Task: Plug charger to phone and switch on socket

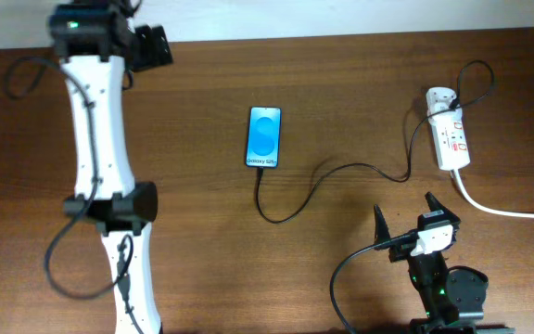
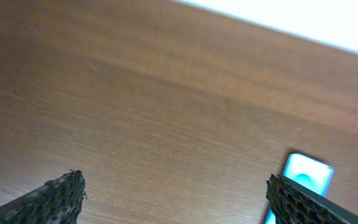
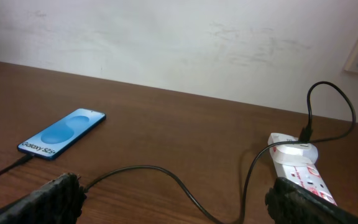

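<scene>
Your charger (image 3: 138, 167) crosses just ahead of the wide-open, empty right gripper (image 3: 173, 186).
Its tip meets the phone (image 3: 63, 134), which lies ahead and left of those jaws. The socket (image 3: 298, 165) sits just beyond their right-hand finger. Your left gripper (image 2: 174, 183) is spread wide too, holding nothing, with the phone peeking above its right-hand finger.

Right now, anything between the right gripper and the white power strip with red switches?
Only the thin black charger cable: it crosses the table just ahead of the open right gripper, running up beside the white power strip to its adapter. Nothing else visible.
</scene>
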